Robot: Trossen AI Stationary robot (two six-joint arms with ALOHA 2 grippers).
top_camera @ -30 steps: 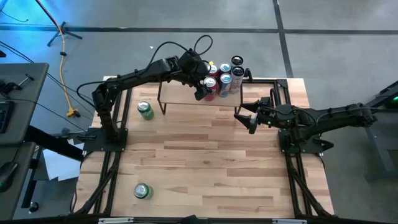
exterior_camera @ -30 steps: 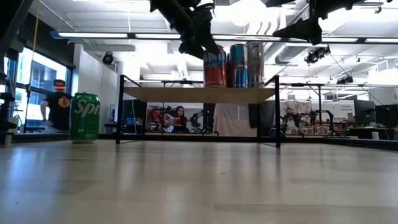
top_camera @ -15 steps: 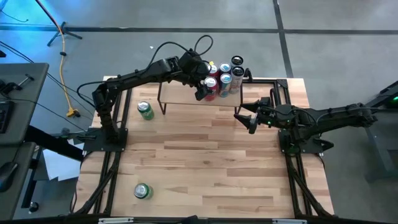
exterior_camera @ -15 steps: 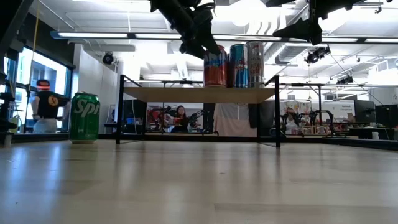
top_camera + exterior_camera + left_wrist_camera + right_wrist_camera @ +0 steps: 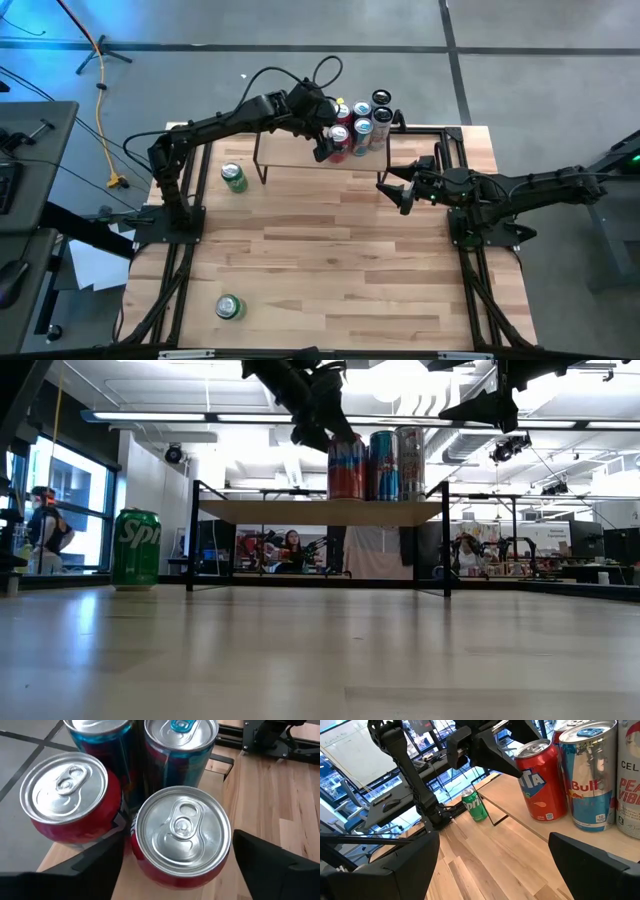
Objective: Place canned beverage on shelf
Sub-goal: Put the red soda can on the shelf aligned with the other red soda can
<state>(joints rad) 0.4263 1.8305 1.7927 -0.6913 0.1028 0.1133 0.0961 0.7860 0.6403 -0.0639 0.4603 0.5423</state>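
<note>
Table: two green cans unshelved, one at the left edge, one near the front.
Shelf: cans clustered at its right end.
Left gripper: jaws released, straddling the red can, already standing on the shelf.
Right gripper: waiting beside the shelf, jaws open, empty.

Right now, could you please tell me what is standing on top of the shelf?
On the shelf, cans cluster at one end: two red cans and blue ones beside them. The left gripper hovers over them, hiding part of the group from above.
</note>
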